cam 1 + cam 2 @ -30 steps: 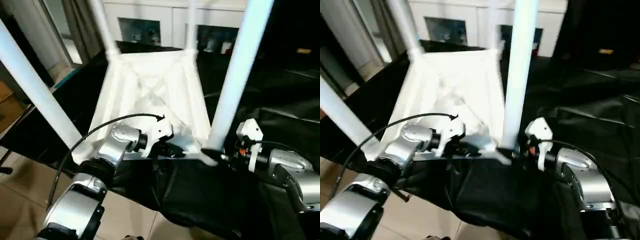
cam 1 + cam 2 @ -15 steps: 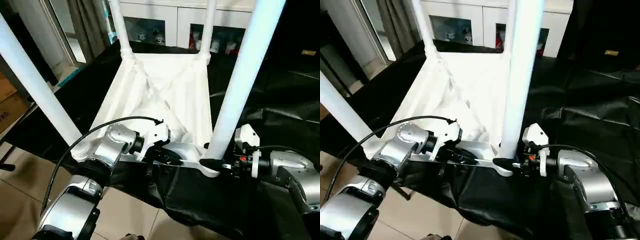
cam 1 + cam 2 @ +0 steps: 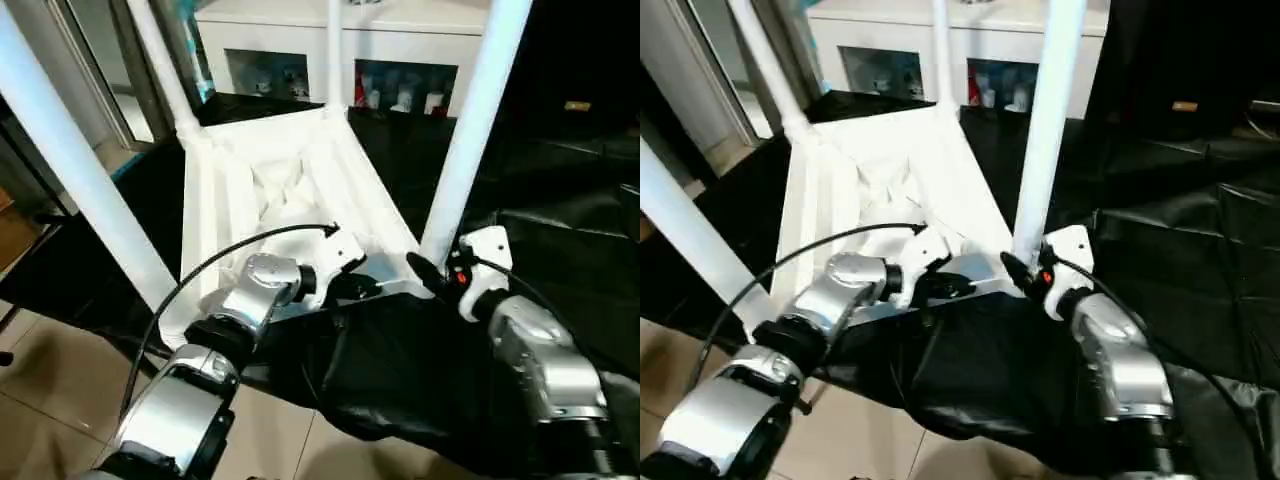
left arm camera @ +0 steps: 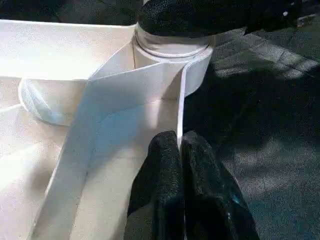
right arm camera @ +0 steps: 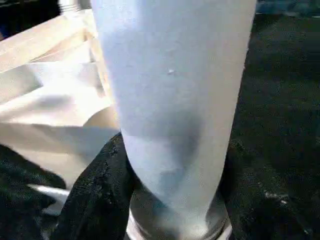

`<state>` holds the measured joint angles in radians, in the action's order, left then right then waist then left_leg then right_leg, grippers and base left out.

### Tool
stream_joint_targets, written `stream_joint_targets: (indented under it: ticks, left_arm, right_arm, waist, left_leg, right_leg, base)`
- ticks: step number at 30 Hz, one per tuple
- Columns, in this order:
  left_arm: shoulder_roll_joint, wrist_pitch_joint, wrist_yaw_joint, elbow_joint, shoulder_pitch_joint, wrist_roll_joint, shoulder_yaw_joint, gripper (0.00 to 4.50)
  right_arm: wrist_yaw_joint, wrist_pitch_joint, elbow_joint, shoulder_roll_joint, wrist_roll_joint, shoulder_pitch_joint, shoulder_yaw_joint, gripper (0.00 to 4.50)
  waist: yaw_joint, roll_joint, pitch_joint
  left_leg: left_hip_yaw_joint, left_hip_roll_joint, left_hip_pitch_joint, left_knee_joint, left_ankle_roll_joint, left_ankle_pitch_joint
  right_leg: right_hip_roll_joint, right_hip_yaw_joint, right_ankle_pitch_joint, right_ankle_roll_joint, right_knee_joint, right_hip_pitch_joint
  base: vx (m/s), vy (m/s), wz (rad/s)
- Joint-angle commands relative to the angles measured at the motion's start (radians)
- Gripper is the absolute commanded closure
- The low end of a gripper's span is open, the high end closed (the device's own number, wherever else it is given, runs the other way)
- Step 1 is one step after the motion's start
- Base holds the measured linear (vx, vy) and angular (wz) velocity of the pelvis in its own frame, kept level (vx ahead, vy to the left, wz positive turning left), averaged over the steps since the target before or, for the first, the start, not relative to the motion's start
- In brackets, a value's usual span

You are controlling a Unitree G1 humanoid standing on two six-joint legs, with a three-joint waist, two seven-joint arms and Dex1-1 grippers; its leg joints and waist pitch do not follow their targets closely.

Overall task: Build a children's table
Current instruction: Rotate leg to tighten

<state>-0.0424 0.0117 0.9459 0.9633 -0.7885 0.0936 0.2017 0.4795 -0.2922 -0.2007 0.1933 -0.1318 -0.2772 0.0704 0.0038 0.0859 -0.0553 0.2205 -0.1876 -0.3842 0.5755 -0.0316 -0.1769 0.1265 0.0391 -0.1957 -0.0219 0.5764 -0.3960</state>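
While the upturned table top [image 3: 270,190] lies on black sheeting [image 3: 560,230] with legs up, we see left gripper [image 4: 178,150] pinched on its near rim, right gripper [image 3: 425,272] clasping the five-o'clock leg [image 3: 468,130].

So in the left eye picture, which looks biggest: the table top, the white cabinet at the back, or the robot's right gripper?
1. Table top.
2. White cabinet, though it stands farther off and is cut by the picture's edge, so unsure.
3. Right gripper, smallest.

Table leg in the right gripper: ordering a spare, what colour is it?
Plain white, like the tabletop. The leg shows best in the right wrist view.
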Motion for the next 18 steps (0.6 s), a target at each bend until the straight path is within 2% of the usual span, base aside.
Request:
stream_joint_targets:
  ticks: [1, 3, 6, 8, 9, 11, 13, 14, 15, 18]
  left_arm:
    - [0.102, 0.026, -0.045, -0.028, -0.028, -0.067, -0.028, 4.50]
    - [0.104, 0.026, -0.038, -0.033, -0.024, -0.068, -0.023, 4.50]
    - [0.089, 0.036, 0.003, -0.041, -0.009, -0.062, -0.007, 4.50]
    - [0.085, 0.039, 0.014, -0.043, -0.007, -0.062, -0.006, 4.50]
    - [0.072, 0.045, 0.055, -0.053, 0.000, -0.063, 0.002, 4.50]
    - [0.059, 0.050, 0.087, -0.061, 0.004, -0.062, 0.008, 4.50]
    - [0.052, 0.052, 0.102, -0.064, 0.005, -0.061, 0.010, 4.50]
    - [0.042, 0.056, 0.125, -0.066, 0.006, -0.059, 0.013, 4.50]
    - [0.039, 0.057, 0.130, -0.066, 0.006, -0.058, 0.013, 4.50]
    - [0.023, 0.070, 0.158, -0.064, 0.005, -0.051, 0.019, 4.50]
  right_arm:
    - [0.081, -0.066, -0.055, -0.113, -0.047, 0.031, -0.149, 1.88]
    - [0.089, -0.063, -0.050, -0.117, -0.047, 0.030, -0.157, 1.72]
    - [0.163, -0.067, 0.001, -0.057, -0.054, 0.050, -0.176, 1.39]
    - [0.196, -0.066, 0.016, -0.034, -0.061, 0.057, -0.180, 1.30]
    - [0.298, -0.071, 0.063, 0.049, -0.086, 0.079, -0.181, 1.30]
    - [0.372, -0.078, 0.094, 0.114, -0.103, 0.094, -0.175, 1.30]
    - [0.415, -0.082, 0.109, 0.154, -0.110, 0.101, -0.167, 1.30]
    - [0.482, -0.086, 0.127, 0.221, -0.120, 0.110, -0.154, 1.30]
    - [0.496, -0.085, 0.129, 0.236, -0.121, 0.112, -0.150, 1.30]
    - [0.589, -0.065, 0.124, 0.354, -0.122, 0.119, -0.112, 1.30]
  waist:
    - [-0.001, -0.023, 0.042]
    - [-0.002, -0.021, 0.042]
    - [-0.001, -0.021, 0.042]
    - [-0.001, -0.021, 0.044]
    - [0.003, -0.020, 0.047]
    - [0.012, -0.020, 0.049]
    - [0.017, -0.021, 0.050]
    - [0.020, -0.020, 0.053]
    - [0.028, -0.022, 0.057]
    - [0.040, -0.019, 0.059]
  left_leg:
    - [-0.031, -0.029, 0.018, -0.084, 0.023, -0.359]
    - [-0.031, -0.030, 0.018, -0.084, 0.027, -0.364]
    - [-0.030, -0.032, 0.019, -0.084, 0.032, -0.360]
    - [-0.030, -0.032, 0.015, -0.082, 0.041, -0.344]
    - [-0.028, -0.033, 0.018, -0.079, 0.053, -0.322]
    - [-0.022, -0.035, 0.024, -0.072, 0.079, -0.291]
    - [-0.021, -0.035, 0.015, -0.068, 0.106, -0.246]
    - [-0.023, -0.035, 0.010, -0.065, 0.119, -0.209]
    - [-0.021, -0.036, 0.012, -0.060, 0.134, -0.183]
    - [-0.020, -0.038, 0.012, -0.054, 0.160, -0.154]
  right_leg:
    - [0.017, -0.012, -0.396, 0.162, -0.092, 0.022]
    - [0.017, -0.014, -0.383, 0.164, -0.091, 0.021]
    - [0.016, -0.015, -0.357, 0.168, -0.090, 0.020]
    - [0.017, -0.015, -0.325, 0.174, -0.087, 0.026]
    - [0.017, -0.017, -0.288, 0.182, -0.085, 0.027]
    - [0.016, -0.019, -0.228, 0.204, -0.082, 0.026]
    - [0.018, -0.018, -0.179, 0.221, -0.075, 0.033]
    - [0.020, -0.014, -0.151, 0.224, -0.070, 0.038]
    - [0.018, -0.013, -0.116, 0.234, -0.065, 0.040]
    - [0.019, -0.011, -0.066, 0.254, -0.059, 0.041]
  base:
    - [0.000, 0.000, 0.00]
    - [0.000, 0.000, 0.00]
    - [0.000, 0.000, 0.00]
    - [0.000, 0.000, 0.00]
    - [0.000, 0.000, 0.00]
    - [0.000, 0.000, 0.00]
    - [0.000, 0.000, 0.00]
    - [0.000, 0.000, 0.00]
    - [0.000, 0.000, 0.00]
    - [0.000, 0.000, 0.00]
